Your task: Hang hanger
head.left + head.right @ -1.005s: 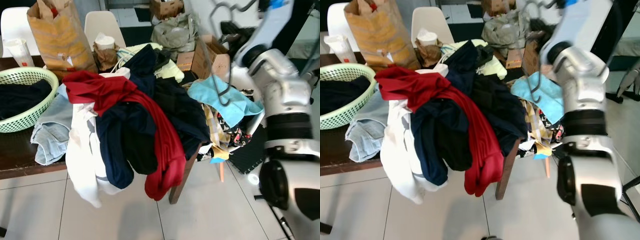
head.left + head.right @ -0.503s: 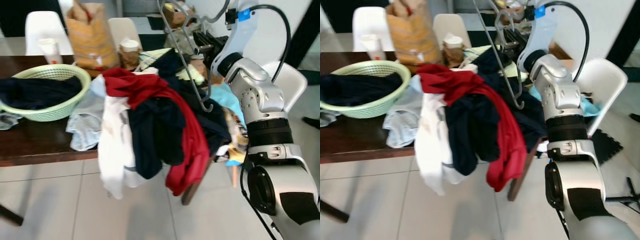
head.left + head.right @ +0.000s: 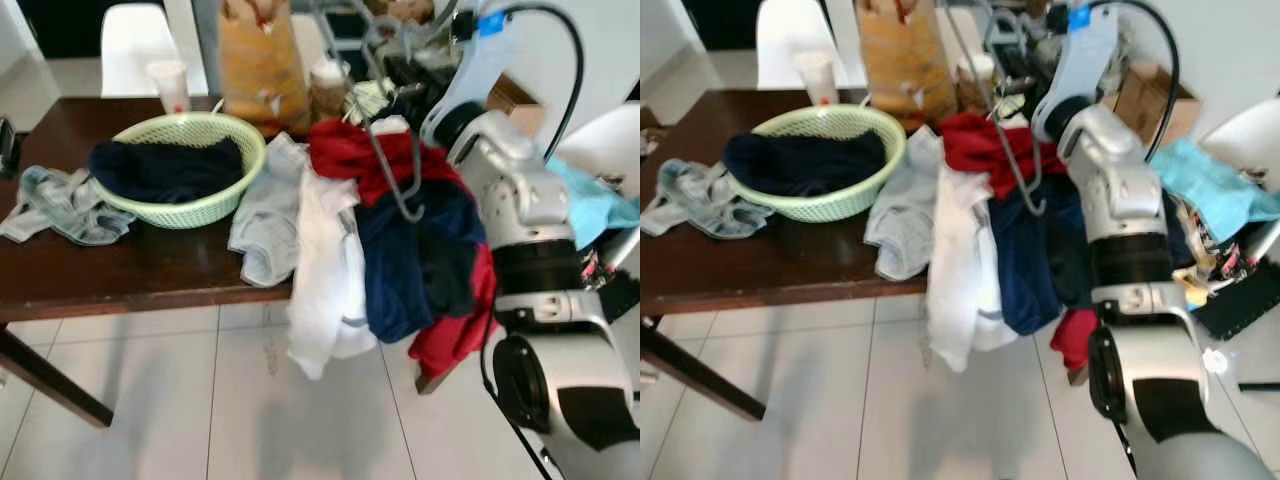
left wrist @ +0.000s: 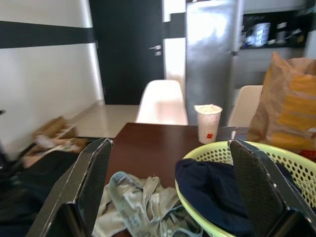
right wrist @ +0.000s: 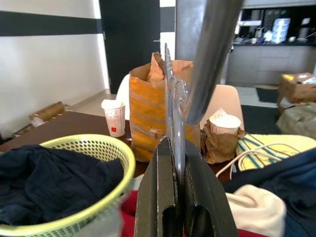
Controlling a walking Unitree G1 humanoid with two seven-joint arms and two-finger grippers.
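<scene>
Hanger [image 3: 385, 150], a thin grey wire one, is held up in the air above the heap of clothes [image 3: 400, 250] that spills over the near edge of the dark wooden table [image 3: 120, 270]; one shoulder end hangs low, just over the red garment [image 3: 350, 155] and the navy one [image 3: 410, 260] below it. The right gripper [image 5: 177, 197] has its two black fingers pressed together on the wire, which runs up between them in the wrist view. The right arm is raised beside the heap, with the hanger dangling from the gripper's end.

By its look the hanger is light and stiff but springy, so it will likely swing and twist when the arm moves; the smooth wire may also slip or turn in the pinch. A hold near the neck, below the hook, would probably keep it steadiest and leave the hook free for a rail. The open hook could snag on the clothes if it dips.

Beyond the heap, toward the table's middle, stands a pale green basket [image 3: 200, 205] with dark cloth inside, and a denim piece [image 3: 60, 205] lies past that. Behind the basket are a paper cup [image 3: 168, 85] and a brown paper bag [image 3: 262, 65]. The left gripper [image 4: 170, 192] hovers with its fingers spread wide and empty, facing the basket.
</scene>
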